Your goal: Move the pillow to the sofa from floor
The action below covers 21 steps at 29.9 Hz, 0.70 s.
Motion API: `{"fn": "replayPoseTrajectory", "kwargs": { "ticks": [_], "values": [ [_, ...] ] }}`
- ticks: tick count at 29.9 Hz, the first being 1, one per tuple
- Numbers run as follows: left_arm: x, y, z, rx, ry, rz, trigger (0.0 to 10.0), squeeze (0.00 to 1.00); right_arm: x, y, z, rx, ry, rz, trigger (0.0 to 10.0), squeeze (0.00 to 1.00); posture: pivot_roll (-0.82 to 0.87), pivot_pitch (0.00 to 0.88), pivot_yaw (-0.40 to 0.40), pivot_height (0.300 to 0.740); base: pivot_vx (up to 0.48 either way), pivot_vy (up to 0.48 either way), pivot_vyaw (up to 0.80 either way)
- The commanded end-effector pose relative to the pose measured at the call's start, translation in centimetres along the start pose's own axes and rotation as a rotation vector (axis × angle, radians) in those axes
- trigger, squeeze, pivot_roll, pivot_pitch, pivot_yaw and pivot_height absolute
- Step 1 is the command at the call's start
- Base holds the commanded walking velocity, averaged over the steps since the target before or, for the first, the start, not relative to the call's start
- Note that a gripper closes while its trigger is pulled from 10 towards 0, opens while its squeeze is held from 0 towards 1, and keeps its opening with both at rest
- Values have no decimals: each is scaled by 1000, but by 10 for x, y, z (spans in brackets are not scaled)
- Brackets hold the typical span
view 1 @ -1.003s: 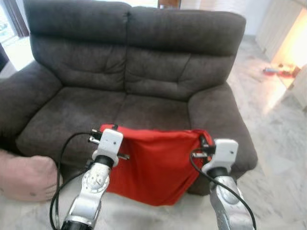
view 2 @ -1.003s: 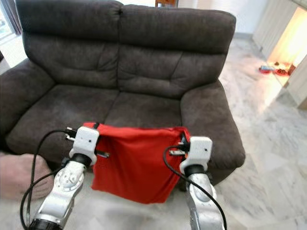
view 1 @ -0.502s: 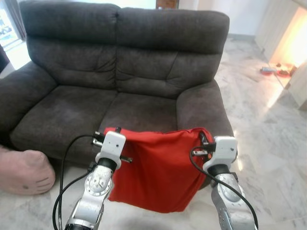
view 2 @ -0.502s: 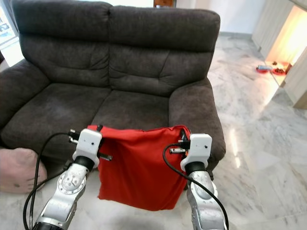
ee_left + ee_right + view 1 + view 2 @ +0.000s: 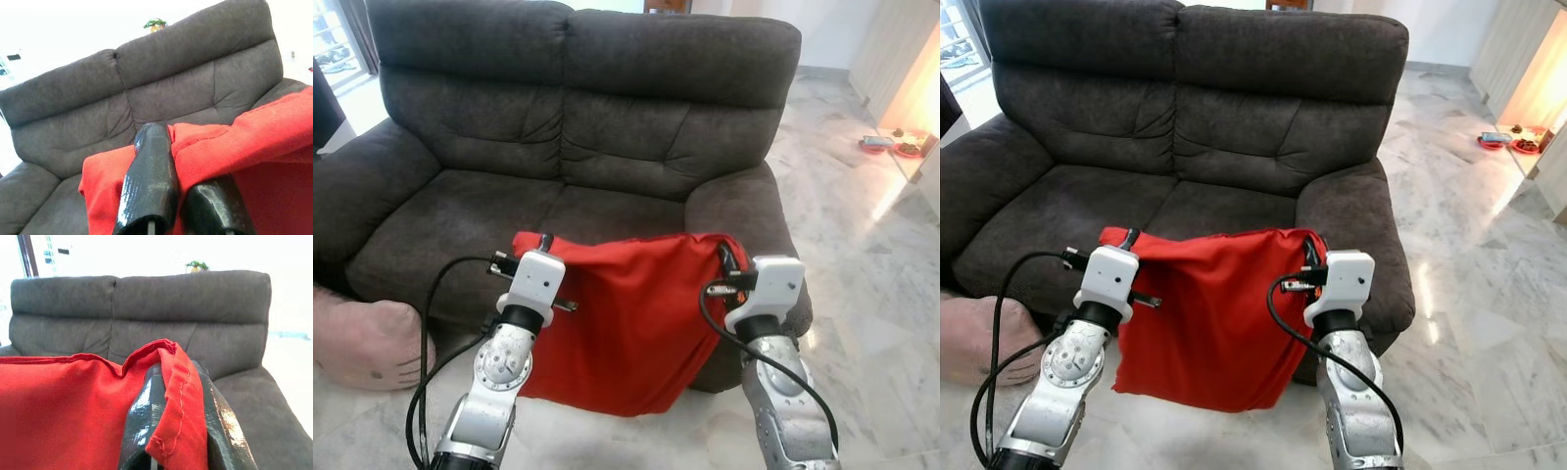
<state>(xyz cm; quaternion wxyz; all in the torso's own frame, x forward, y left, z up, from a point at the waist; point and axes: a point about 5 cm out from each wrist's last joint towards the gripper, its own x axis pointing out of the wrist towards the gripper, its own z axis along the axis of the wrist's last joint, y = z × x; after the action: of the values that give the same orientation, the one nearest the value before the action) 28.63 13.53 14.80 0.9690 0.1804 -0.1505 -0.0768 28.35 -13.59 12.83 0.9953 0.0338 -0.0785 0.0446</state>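
Sofa point(image 5: 578, 127): dark grey two-seater, directly ahead of the robot. Compared with half a second ago it sits slightly higher and further right in the head views; the whole scene has shifted, so the camera moved, not the furniture.

Floor point(image 5: 891, 294): pale marble, extending to the robot's right.

Red pillow point(image 5: 626, 323): held off the floor, hanging limp in front of the sofa's front edge, its top hem stretched between the two claws. The hem now lies level with the seat cushion's front, a little higher against the sofa than before.

Pink cushion point(image 5: 362, 343): on the floor by the sofa's left arm, apart from the red pillow.

Left claw point(image 5: 178, 196): fingers closed tight on the pillow's top left corner, fabric pinched between them.

Right claw point(image 5: 178, 431): fingers clamped on the top right hem, red seam folded between them. Both grips unchanged from the earlier frames.
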Motion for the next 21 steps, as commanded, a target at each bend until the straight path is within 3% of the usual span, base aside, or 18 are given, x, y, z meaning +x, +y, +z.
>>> {"fn": "replayPoseTrajectory", "kwargs": {
  "ticks": [1, 8, 21],
  "values": [
    [10, 2, 32, 25, -155, 4, 10000, 0, 6, 1, 25, 3, -120, 2, 10000, 0, 113, 0, -39, 740, 0, 0, 0],
    [21, 15, 54, 37, -233, 55, 10000, 0, 11, 6, 46, -4, -207, 30, 10000, 0, 116, 0, -39, 740, 0, 0, 0],
    [20, 15, 56, 40, -240, 54, 10000, 0, 11, 11, 50, 0, -221, 55, 10000, 0, 111, 0, -36, 740, 254, 0, 0]
  ]
}}
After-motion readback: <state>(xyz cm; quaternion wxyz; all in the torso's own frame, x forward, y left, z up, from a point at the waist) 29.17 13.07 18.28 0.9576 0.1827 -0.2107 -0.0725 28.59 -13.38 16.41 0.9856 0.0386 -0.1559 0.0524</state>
